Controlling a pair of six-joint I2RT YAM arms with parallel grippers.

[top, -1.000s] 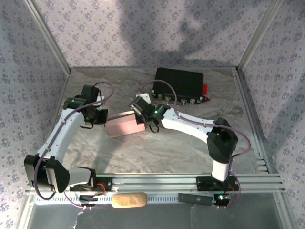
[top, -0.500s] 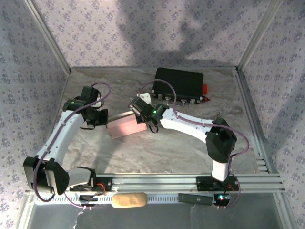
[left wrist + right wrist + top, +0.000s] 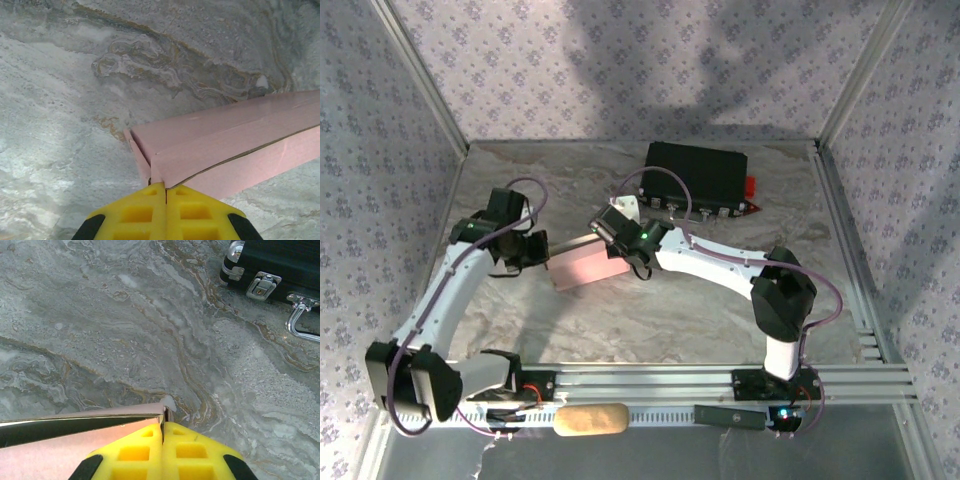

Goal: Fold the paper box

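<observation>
Top external: paper box (image 3: 585, 268), long axis left-right.

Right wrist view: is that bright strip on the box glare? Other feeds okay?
Right wrist: yes, a thin glare streak along the paper box edge, above a dark band; black case sharp. Left wrist: even light, box crisp, no harsh glare. Top external: broad soft shadows on the back wall.

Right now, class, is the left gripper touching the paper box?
Touching. The left wrist view shows the left gripper shut on the paper box, the pink card's corner running straight into its closed jaws.
</observation>
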